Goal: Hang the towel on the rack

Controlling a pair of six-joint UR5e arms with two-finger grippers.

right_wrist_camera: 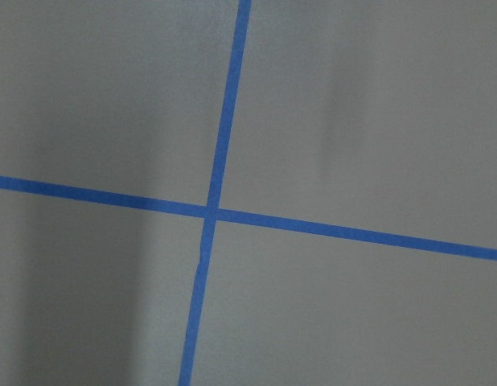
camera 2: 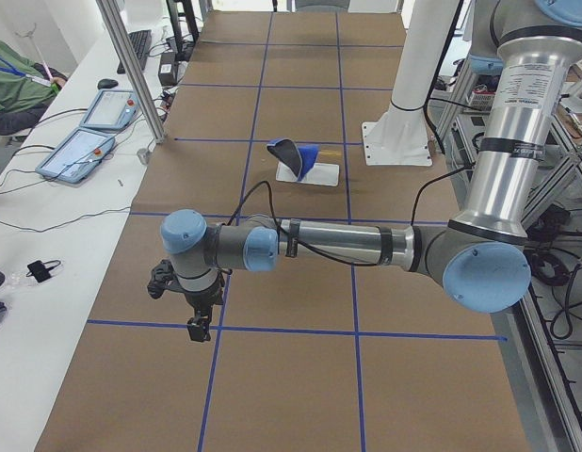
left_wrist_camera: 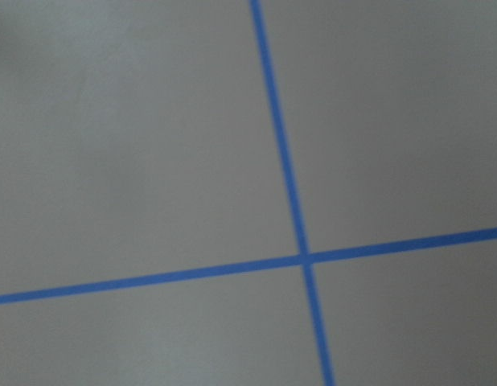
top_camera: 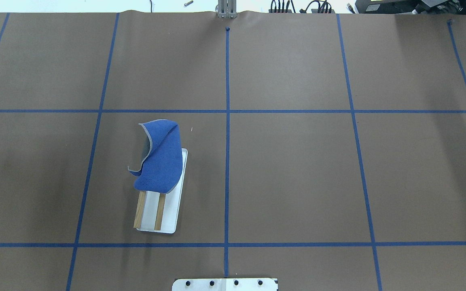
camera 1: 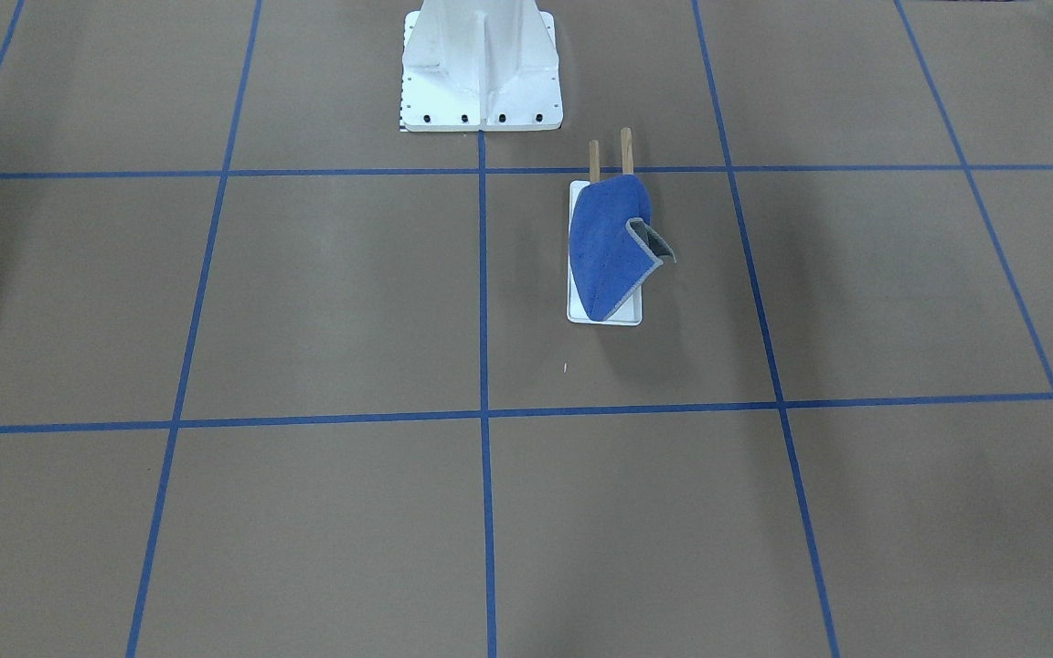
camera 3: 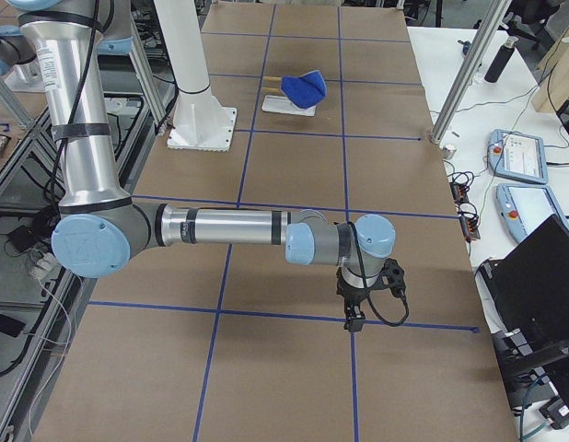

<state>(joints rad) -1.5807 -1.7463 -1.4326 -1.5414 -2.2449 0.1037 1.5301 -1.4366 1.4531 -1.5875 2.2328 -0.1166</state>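
Observation:
The towel [camera 1: 607, 249] is bright blue with a grey underside and lies draped over the far end of the rack's two wooden rails [camera 1: 625, 151]. One corner curls up and shows grey. The rack has a white base [top_camera: 173, 214]. The towel also shows in the overhead view [top_camera: 161, 161], the left side view [camera 2: 306, 155] and the right side view [camera 3: 306, 87]. My left gripper [camera 2: 198, 329] hangs over bare table far from the rack, and I cannot tell whether it is open or shut. My right gripper [camera 3: 354, 321] is also far off, and I cannot tell its state. Both wrist views show only table and tape.
The white robot pedestal [camera 1: 481, 73] stands close behind the rack. Blue tape lines [top_camera: 227, 121] grid the brown table. Control tablets [camera 2: 88, 141] and a metal post [camera 2: 131, 66] sit at one side table, and more tablets [camera 3: 519, 157] at the other.

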